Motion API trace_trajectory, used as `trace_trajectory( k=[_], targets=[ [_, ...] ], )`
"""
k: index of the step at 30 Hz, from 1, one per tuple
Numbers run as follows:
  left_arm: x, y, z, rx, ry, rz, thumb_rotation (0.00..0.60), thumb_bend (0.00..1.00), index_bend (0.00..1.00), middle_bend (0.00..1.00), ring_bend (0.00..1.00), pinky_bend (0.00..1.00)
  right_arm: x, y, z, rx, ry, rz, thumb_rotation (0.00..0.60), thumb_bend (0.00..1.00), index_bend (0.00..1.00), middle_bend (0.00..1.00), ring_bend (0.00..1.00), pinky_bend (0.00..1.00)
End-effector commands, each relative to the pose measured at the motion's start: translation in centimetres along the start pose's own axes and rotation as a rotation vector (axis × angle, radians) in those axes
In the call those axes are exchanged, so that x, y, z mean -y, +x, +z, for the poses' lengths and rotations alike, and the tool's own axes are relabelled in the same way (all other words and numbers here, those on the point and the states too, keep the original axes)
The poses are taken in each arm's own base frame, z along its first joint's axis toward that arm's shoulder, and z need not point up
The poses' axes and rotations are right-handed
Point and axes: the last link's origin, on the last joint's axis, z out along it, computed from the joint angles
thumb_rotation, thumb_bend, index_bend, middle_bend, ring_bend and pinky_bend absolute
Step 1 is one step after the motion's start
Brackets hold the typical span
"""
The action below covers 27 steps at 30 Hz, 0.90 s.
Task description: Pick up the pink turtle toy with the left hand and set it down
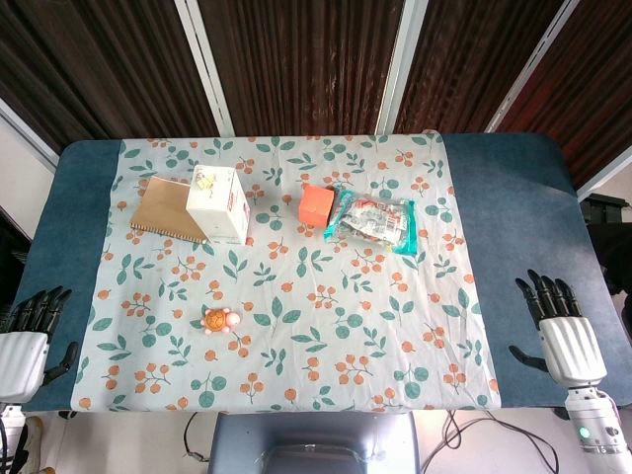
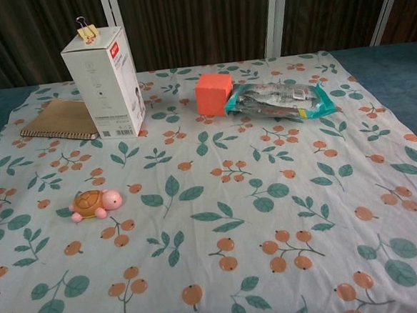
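The pink turtle toy [image 1: 218, 320] with an orange-brown shell lies on the floral cloth, front left of the middle; in the chest view the turtle toy [image 2: 95, 204] sits at the left with its head toward the right. My left hand [image 1: 28, 336] is held above the table's front left corner, fingers extended and apart, holding nothing, well left of the turtle. My right hand [image 1: 559, 326] is held at the front right above the blue table, also with fingers extended and empty. Neither hand shows in the chest view.
A white box [image 1: 219, 203] with a yellow clip [image 2: 87, 29] on top stands at the back left beside a brown notebook [image 1: 166, 210]. An orange cube [image 1: 316, 205] and a clear packet [image 1: 375, 221] lie at the back middle. The cloth [image 1: 296, 375] covers the blue table [image 1: 513, 197].
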Motion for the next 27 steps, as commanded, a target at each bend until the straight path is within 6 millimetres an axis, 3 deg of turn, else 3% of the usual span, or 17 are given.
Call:
trace_trajectory(
  k=[1, 8, 11, 13, 16, 27],
  targets=[
    [-0.2, -0.3, 0.1, 0.01, -0.007, -0.001, 0.6, 0.4, 0.0, 0.05, 0.06, 0.13, 0.0, 0.1, -0.1, 0.002, 0.0, 0.002, 0.6, 0.21, 0.0, 0.0, 0.0, 0.0],
    [-1.7, -1.4, 0.7, 0.044, -0.068, -0.011, 0.6, 0.4, 0.0, 0.05, 0.07, 0.14, -0.2, 0.5, -0.6, 0.003, 0.014, 0.009, 0.6, 0.21, 0.0, 0.0, 0.0, 0.0],
    [-3.2, -2.6, 1.8, 0.043, -0.15, -0.06, 0.6, 0.4, 0.01, 0.08, 0.28, 0.34, -0.3, 0.5, -0.8, 0.014, 0.019, 0.011, 0.6, 0.21, 0.0, 0.0, 0.0, 0.0],
    [-4.1, -4.2, 2.6, 0.075, -0.202, -0.069, 0.6, 0.4, 0.03, 0.12, 0.47, 0.56, -0.4, 0.8, -0.9, 0.01, 0.013, 0.019, 0.6, 0.21, 0.0, 0.0, 0.0, 0.0],
    [-5.6, -6.3, 3.7, 0.121, -0.26, -0.082, 0.6, 0.41, 0.06, 0.16, 0.6, 0.69, -0.6, 1.1, -0.9, -0.002, 0.009, 0.026, 0.6, 0.21, 0.0, 0.0, 0.0, 0.0],
    [-10.9, -10.6, 6.3, 0.142, -0.382, -0.007, 0.6, 0.4, 0.18, 0.23, 0.7, 0.78, -0.9, 1.3, -1.1, 0.007, -0.002, 0.034, 0.6, 0.21, 0.0, 0.0, 0.0, 0.0]
  ],
)
